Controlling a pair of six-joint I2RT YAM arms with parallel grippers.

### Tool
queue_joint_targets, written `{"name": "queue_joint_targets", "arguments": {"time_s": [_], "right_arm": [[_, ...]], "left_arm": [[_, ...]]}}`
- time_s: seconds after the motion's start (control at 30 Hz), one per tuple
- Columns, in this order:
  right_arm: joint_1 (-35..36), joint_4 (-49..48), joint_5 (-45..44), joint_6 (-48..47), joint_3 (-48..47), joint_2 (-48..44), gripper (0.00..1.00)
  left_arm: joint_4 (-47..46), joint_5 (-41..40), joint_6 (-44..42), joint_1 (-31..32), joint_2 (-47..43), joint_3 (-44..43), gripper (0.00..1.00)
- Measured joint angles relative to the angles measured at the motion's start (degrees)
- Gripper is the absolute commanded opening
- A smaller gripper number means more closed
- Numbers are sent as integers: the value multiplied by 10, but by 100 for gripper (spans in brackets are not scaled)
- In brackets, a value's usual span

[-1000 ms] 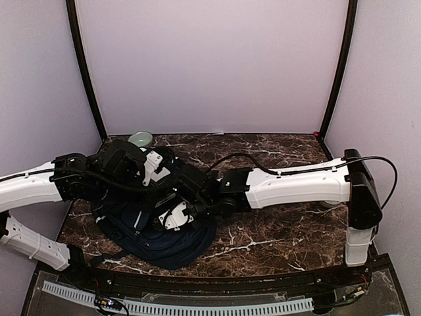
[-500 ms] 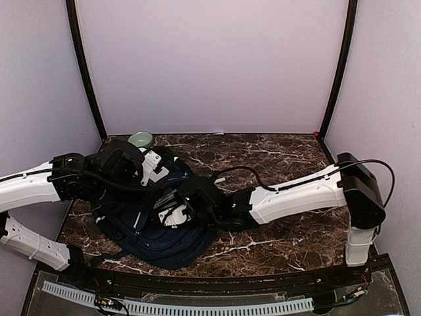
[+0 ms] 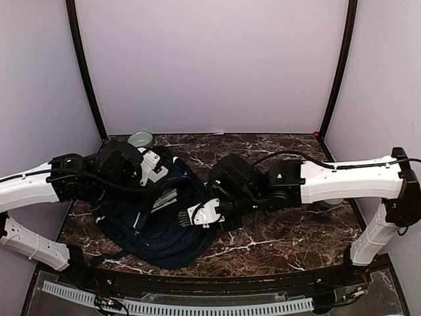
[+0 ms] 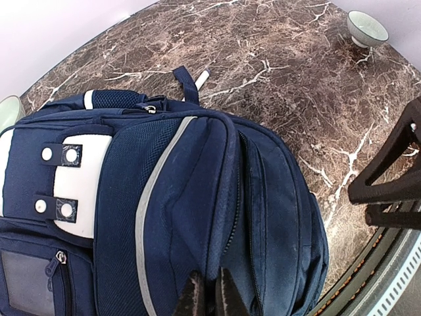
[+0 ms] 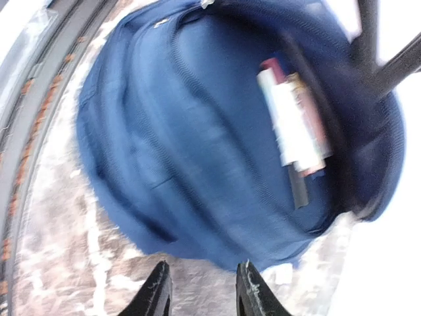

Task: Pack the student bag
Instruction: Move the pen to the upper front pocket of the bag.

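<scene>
The student bag [image 3: 161, 227], a navy-blue backpack with grey stripes, lies on the left half of the marble table. Its front with white patches and zip pockets fills the left wrist view [image 4: 171, 191]. My left gripper [image 4: 209, 297] is shut on a fold of the bag's fabric beside a zip, and in the top view it sits at the left rim of the bag's open mouth. My right gripper [image 5: 202, 296] stands open and holds nothing, just outside the bag's right edge [image 3: 187, 217]. The blurred right wrist view looks into the bag's open mouth [image 5: 197, 131], where books [image 5: 293, 122] with white and red edges lie.
A pale green bowl [image 3: 140, 139] stands at the table's back left corner. A white bowl [image 4: 366, 26] sits farther right on the marble. A small white object [image 4: 202, 79] lies by the bag's top loop. The black frame rail [image 3: 217, 286] runs along the near edge.
My right gripper has opened and drawn back to the right, from over the bag to its right edge. The left gripper has kept its hold on the fabric.
</scene>
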State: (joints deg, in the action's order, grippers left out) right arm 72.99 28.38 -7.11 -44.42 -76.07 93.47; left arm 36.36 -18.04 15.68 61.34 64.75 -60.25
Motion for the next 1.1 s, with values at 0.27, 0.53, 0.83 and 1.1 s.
{"name": "queue_joint_targets", "arguments": {"time_s": [0.27,0.53,0.83,1.1], "right_arm": [[-123,87,111,47,-1,3,34],[-264,109,193,70,-107,133,33],[-356,111,219,93,-203,293,43],[-387,109,232,113,-300,377,55]], "left_arm": [[-5,0,2,0,-1,2,0],[-5,3,7,0,-1,3,0],[-7,2,10,0,-1,6,0],[-16,5,10,0,-1,15,0]]}}
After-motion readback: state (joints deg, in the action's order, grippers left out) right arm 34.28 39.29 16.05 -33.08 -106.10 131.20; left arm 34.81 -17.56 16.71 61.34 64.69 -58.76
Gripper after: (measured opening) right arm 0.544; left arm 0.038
